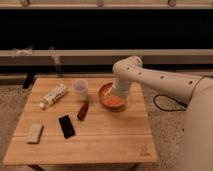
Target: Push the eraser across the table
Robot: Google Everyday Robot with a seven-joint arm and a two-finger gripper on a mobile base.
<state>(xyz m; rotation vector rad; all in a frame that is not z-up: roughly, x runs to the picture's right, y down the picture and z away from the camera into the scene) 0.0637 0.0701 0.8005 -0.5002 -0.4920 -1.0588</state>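
Note:
The eraser [66,126], a flat black block, lies on the light wooden table [110,142] left of centre, towards the front. My white arm reaches in from the right and bends down at the back of the table. Its gripper [119,94] hangs over the orange bowl [111,101], well to the right of the eraser and behind it. The gripper is open and nothing shows in it. The arm's lower end hides part of the bowl's rim.
A dark red oblong thing [83,111] lies just behind and to the right of the eraser. A pale beige block [34,132] sits at the front left. A white tube [54,94] lies and a clear cup [80,89] stands at the back. A low wall runs behind the table.

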